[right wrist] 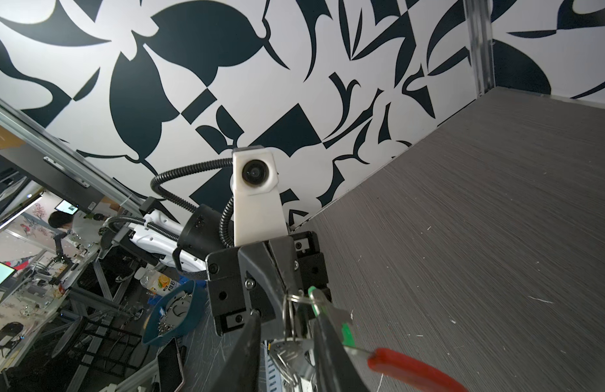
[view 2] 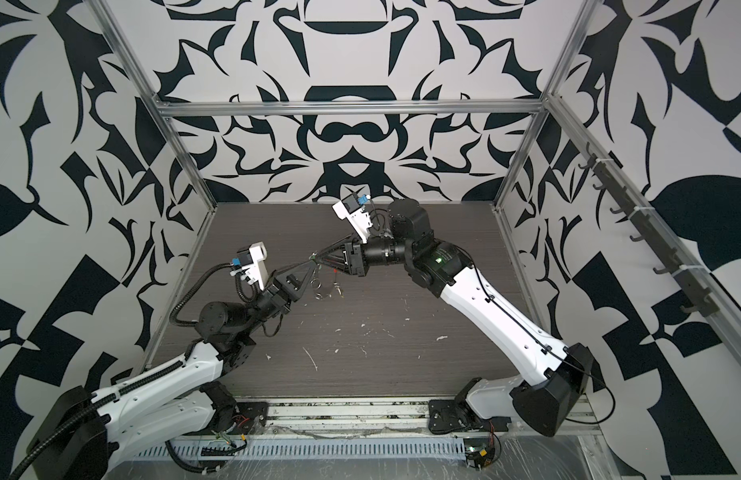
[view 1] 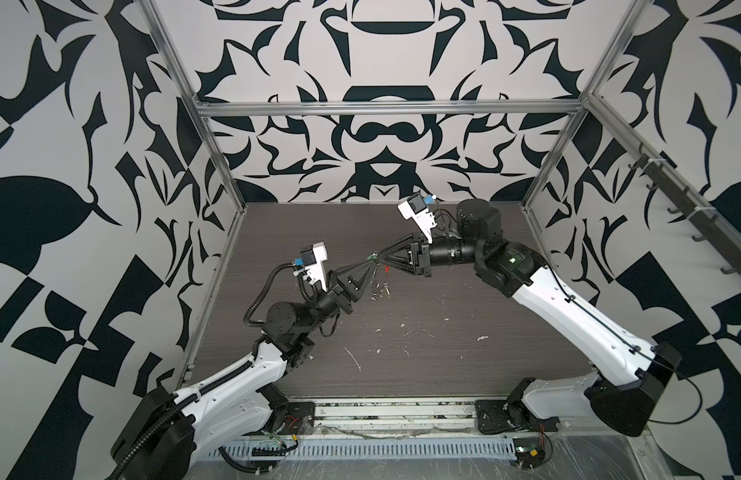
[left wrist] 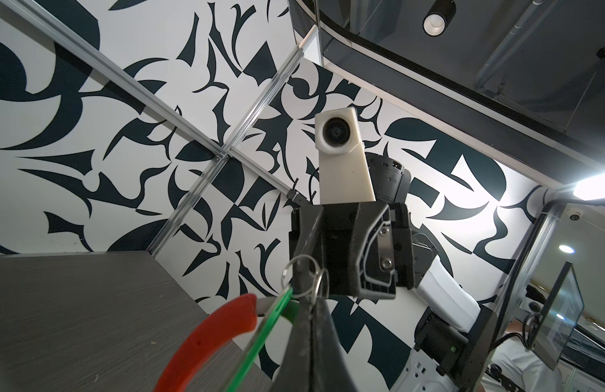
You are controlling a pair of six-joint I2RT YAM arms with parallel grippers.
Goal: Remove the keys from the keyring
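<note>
My left tool (left wrist: 306,305) is clamped on the keyring (left wrist: 206,339), my right tool (right wrist: 287,305) apart (a wire ring (right wrist: 285,317) between), so a skewed pull could yank the keyring free.

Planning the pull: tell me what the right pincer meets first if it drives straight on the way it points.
Likely the keyring's wire ring, between the open fingers of the right pincer, with the green key tag alongside; just behind, the shut left pincer.
</note>
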